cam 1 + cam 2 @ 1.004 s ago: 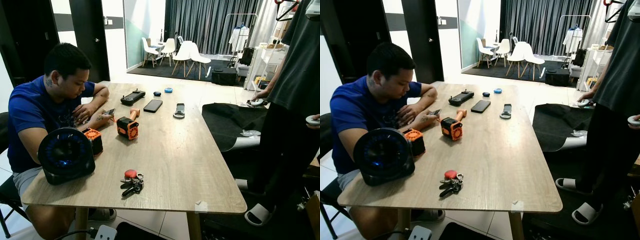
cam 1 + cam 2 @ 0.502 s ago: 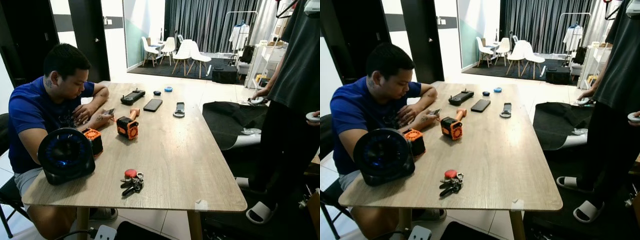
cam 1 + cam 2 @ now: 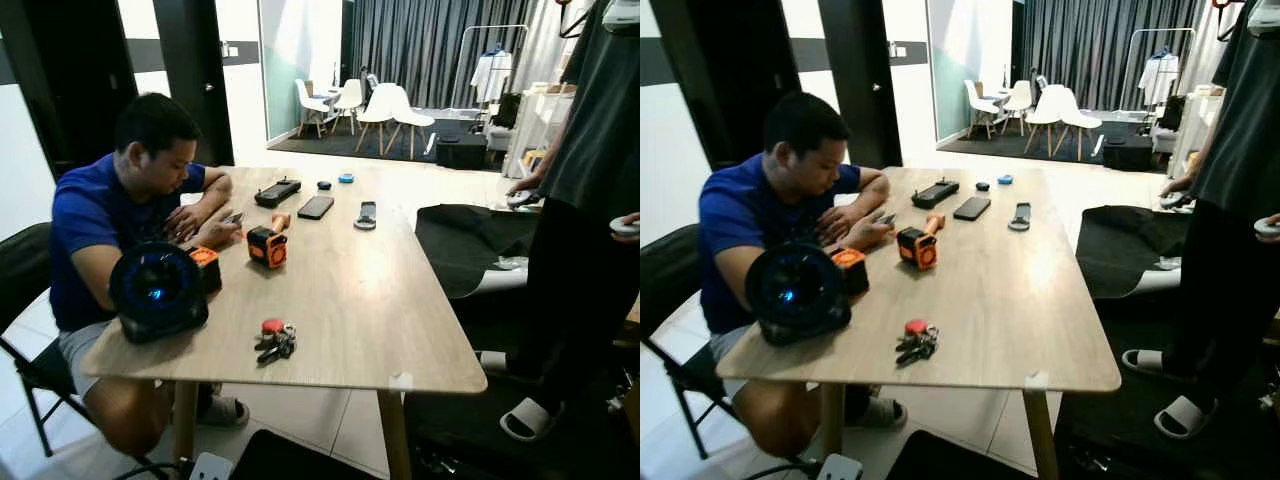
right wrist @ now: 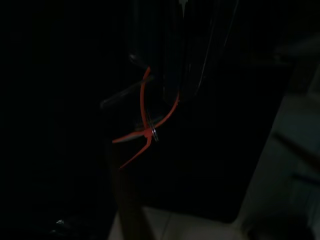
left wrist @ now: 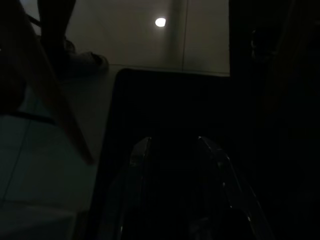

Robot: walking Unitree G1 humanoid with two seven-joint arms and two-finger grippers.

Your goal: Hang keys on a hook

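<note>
Head view: keys [image 3: 275,340] lie on the table [image 3: 380,300] near its front edge, beside the black fan [image 3: 158,292]. I'm backing away from the table. Left gripper [image 5: 172,165] hangs low, fingers parted, empty. Right gripper holds a ring on an orange tie. Next: back further away from the table.

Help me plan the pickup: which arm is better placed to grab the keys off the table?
Left, tentatively. The keys lie near the table's front edge, left of the head view's centre. Both arms hang below, moving; the left gripper is open.
</note>
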